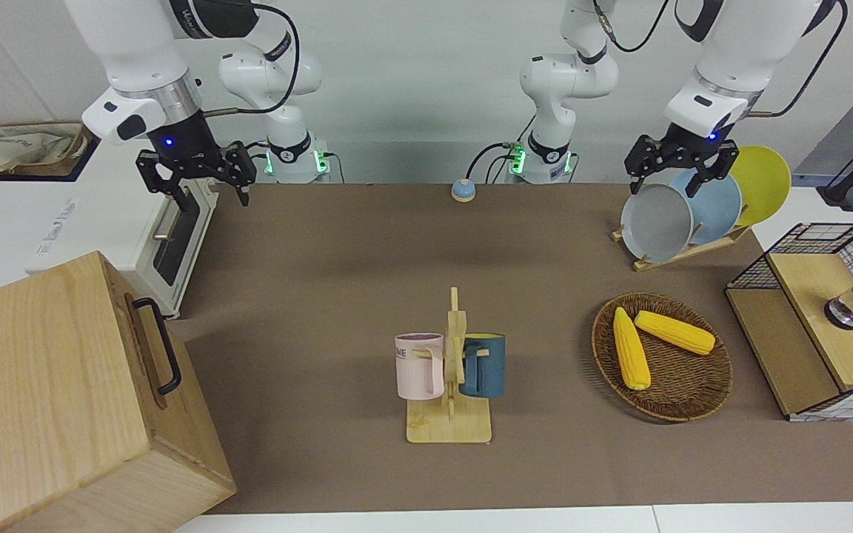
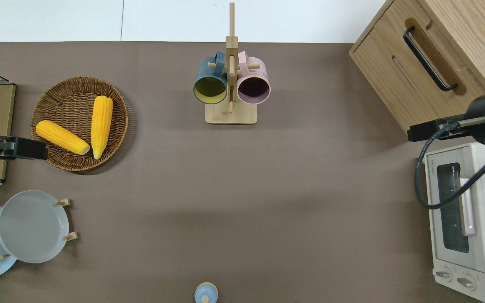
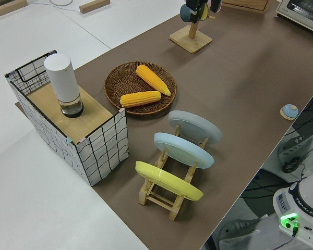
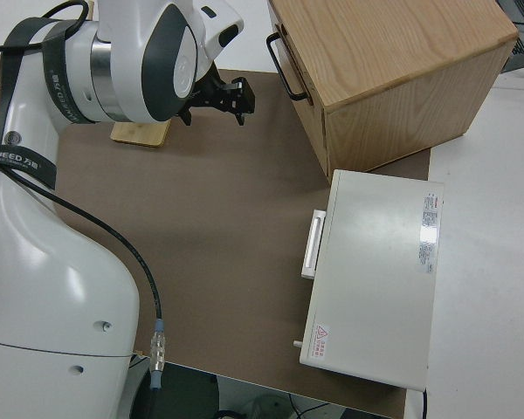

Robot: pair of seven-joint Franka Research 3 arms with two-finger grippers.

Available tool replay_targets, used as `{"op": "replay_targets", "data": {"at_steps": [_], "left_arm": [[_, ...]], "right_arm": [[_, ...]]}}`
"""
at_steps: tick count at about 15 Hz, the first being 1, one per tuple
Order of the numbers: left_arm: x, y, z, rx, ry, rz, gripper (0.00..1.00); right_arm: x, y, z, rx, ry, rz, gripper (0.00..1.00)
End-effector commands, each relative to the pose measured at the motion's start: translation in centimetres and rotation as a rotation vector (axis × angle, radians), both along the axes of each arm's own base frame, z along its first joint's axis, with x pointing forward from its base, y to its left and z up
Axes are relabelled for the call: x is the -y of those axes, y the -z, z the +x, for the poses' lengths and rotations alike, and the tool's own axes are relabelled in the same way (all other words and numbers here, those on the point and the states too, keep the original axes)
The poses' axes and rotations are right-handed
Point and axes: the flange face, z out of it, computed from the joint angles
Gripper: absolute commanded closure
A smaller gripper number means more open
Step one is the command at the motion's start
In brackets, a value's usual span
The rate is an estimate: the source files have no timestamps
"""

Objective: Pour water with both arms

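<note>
A pink mug [image 1: 419, 366] and a dark blue mug [image 1: 484, 366] hang side by side on a wooden mug rack [image 1: 450, 428] at the middle of the table, toward the edge farthest from the robots. Both also show in the overhead view, the pink mug [image 2: 253, 86] and the blue mug [image 2: 210, 86]. My right gripper [image 1: 208, 192] is up in the air, open and empty; it also shows in the right side view [image 4: 215, 103]. My left gripper [image 1: 682, 176] is up in the air, open and empty. Both are well away from the mugs.
A woven basket [image 1: 693, 403] holds two corn cobs. A plate rack with grey, blue and yellow plates [image 1: 656, 222], a wire shelf [image 1: 811, 355] with a white cylinder [image 3: 62, 83], a toaster oven [image 2: 465, 235], a wooden cabinet [image 1: 64, 400] and a small blue knob [image 1: 463, 190] stand around.
</note>
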Motion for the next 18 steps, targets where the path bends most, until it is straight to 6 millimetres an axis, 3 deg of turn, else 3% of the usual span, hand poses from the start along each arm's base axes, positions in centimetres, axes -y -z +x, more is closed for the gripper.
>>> {"op": "replay_targets", "data": {"at_steps": [1, 7, 12, 13, 14, 18], "left_arm": [[-0.4, 0.7, 0.3, -0.012, -0.019, 0.034, 0.00], [-0.2, 1.0, 0.5, -0.014, -0.016, 0.028, 0.00], [-0.6, 0.9, 0.4, -0.015, -0.016, 0.029, 0.00], [-0.8, 1.1, 0.5, -0.019, -0.008, 0.033, 0.00], [-1.7, 1.5, 0.8, -0.027, 0.002, 0.034, 0.00], [-8.1, 1.8, 1.4, -0.001, -0.007, 0.033, 0.00]], "right_arm": [[0.8, -0.1, -0.3, 0.008, -0.008, 0.013, 0.011], [0.3, -0.2, -0.3, 0.007, -0.015, 0.024, 0.011], [-0.8, 0.1, -0.4, -0.001, -0.037, 0.027, 0.011], [-1.8, 0.6, -0.4, -0.010, -0.052, 0.029, 0.011], [-2.9, 1.2, -0.4, -0.020, -0.070, 0.030, 0.011], [-6.9, 4.4, 0.2, -0.066, -0.116, 0.027, 0.011]]}}
